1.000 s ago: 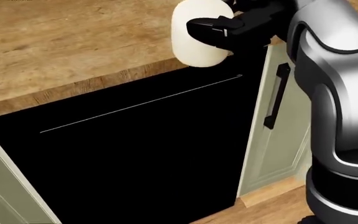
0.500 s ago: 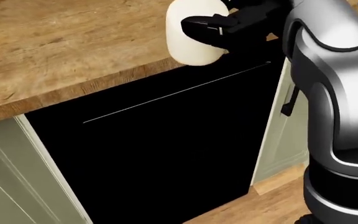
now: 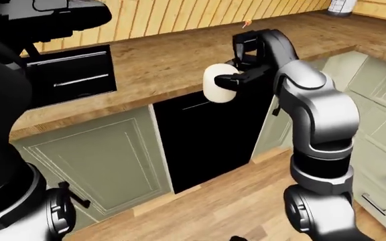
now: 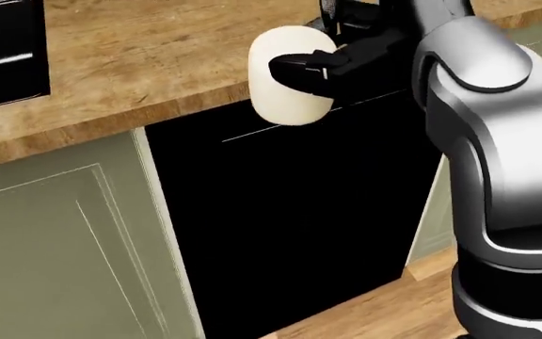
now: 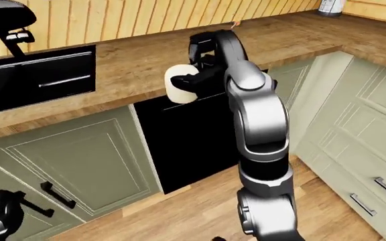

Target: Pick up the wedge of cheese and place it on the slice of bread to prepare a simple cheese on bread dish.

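No writing can be read anywhere. The right hand is clenched around a pale rounded cheese, holding it just off the worktop edge, above the black appliance panel. The left hand's state cannot be told.

Evenly and softly lit throughout, with flat simulator rendering and no hard cast shadows. Sharp across all three views, free of blur and of bending at the edges. Bright sheen along the silver forearm, plus pale highlights on the wooden counter. Pure featureless black on the appliance panel, broken only by one thin white line.
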{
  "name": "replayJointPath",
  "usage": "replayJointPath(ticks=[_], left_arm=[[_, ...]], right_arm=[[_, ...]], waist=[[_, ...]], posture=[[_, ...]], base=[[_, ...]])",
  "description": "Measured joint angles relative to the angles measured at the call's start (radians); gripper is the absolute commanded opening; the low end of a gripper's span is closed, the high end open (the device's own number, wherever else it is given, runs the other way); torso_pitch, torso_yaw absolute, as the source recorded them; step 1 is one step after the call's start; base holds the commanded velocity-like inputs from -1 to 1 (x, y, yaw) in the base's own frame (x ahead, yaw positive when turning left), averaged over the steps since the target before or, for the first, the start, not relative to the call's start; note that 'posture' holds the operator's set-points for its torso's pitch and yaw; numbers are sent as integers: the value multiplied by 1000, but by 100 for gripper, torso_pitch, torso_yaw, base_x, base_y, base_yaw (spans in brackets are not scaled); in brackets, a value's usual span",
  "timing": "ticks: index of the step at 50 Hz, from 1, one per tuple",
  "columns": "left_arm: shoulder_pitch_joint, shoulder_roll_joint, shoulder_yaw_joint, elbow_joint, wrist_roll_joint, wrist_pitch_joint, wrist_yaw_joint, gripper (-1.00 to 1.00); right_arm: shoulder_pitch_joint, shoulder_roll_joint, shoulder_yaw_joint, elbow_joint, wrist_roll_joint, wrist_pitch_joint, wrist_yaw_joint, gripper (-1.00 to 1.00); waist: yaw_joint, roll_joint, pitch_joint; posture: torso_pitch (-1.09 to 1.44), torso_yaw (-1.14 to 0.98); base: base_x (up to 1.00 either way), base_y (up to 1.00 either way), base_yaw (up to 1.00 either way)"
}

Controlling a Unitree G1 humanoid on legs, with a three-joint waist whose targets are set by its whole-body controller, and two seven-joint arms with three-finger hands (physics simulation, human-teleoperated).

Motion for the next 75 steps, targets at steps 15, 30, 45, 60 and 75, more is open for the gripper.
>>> replayJointPath(ticks=[15,30,45,60,75], left_arm=[[3,9,9,2,-1,-10,3,100],[-4,0,-4,-17,-6,-16,-6,100],[6,-3,-4,-19,-6,-9,1,100],[-7,-11,-18,-11,-2,-7,-11,100],[-2,4,11,-11,4,-3,3,100]], right_arm=[[-16,2,-11,-18,-13,-15,1,-100],[-15,-3,-36,-17,-35,-28,-25,-100],[-14,-11,-37,-32,-24,-31,-17,-100],[-16,-18,-56,2,-27,-25,-50,-100],[-24,-10,-30,-32,5,-23,-35,-100]], waist=[[55,-100,1],[44,-3,-19],[33,-111,-13],[13,27,-16],[28,-83,-19]], posture=[[0,0],[0,0],[0,0],[0,0],[0,0]], base=[[0,0,48],[0,0,49],[0,2,45],[0,35,0],[0,35,0]])
